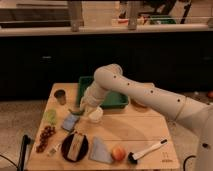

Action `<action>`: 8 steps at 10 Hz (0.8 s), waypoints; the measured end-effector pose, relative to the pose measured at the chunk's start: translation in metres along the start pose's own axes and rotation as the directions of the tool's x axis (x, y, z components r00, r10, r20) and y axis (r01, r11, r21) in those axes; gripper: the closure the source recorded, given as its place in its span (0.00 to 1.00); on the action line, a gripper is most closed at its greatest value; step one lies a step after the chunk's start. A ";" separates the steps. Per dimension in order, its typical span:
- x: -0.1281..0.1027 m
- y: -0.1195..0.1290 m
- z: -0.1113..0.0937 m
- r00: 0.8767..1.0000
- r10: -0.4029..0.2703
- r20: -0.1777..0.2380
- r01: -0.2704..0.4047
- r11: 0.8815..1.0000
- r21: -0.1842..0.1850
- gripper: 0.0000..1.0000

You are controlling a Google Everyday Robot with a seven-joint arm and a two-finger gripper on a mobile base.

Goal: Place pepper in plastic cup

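The pepper [76, 110] is a small dark green curved shape above the table, held in my gripper. The plastic cup [95, 115] is whitish and stands upright just right of the pepper, in front of the green tray. My gripper [86, 106] points down over the table, close to the cup's left rim. The white arm reaches in from the right. The gripper is shut on the pepper.
A green tray [116, 101] lies behind the cup. A dark grey metal cup [60, 96], a lime-green cup [50, 116] and dark red grapes [45, 137] are at the left. Blue cloths [70, 121], a dark plate [65, 151], an orange fruit [118, 152] and a brush [147, 150] fill the front.
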 end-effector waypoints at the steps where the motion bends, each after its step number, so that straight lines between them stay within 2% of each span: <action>1: 0.001 -0.001 0.002 1.000 0.009 0.010 -0.009 1.000 0.005 1.00; 8: 0.017 0.001 0.009 0.990 0.087 0.113 -0.093 0.995 0.048 1.00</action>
